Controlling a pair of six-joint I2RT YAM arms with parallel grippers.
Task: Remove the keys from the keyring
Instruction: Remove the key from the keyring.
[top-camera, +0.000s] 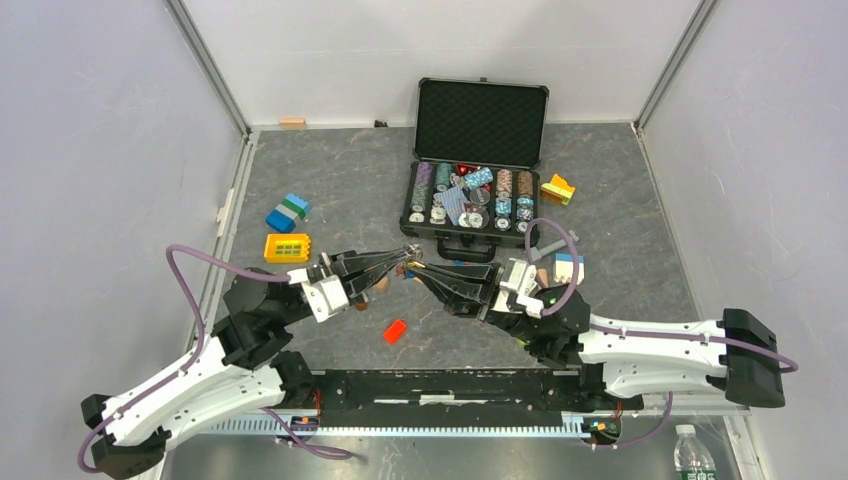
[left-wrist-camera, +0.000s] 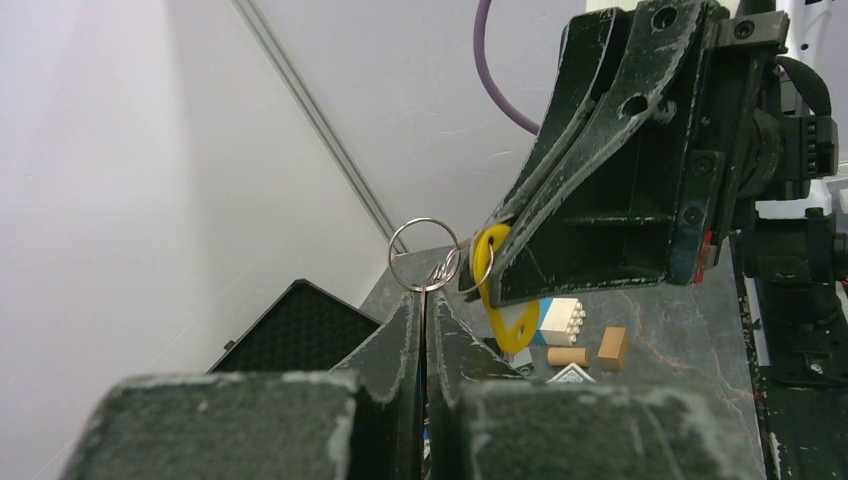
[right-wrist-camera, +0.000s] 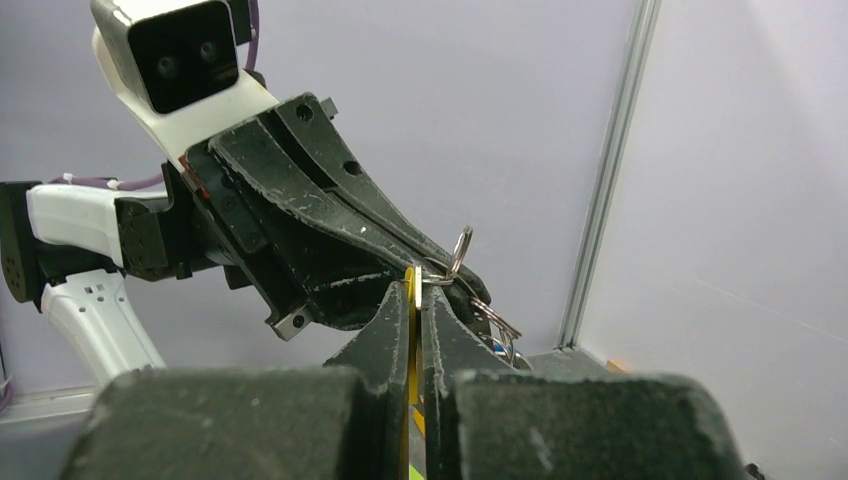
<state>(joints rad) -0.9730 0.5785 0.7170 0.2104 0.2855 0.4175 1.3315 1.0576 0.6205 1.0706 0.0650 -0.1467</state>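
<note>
The left gripper (left-wrist-camera: 425, 300) is closed tightly on the thin silver wire keyring (left-wrist-camera: 391, 252), held above the grey table (top-camera: 330, 190). The right gripper (right-wrist-camera: 415, 285) pinches the yellow plastic-headed key (left-wrist-camera: 492, 300) next to this ring.

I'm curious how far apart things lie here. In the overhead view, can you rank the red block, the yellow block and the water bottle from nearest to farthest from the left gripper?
1. The red block: on the table just below the left gripper, toward the arm bases.
2. The yellow block: out to its left.
3. The bottle: far off at the near right corner, past the table edge.
</note>
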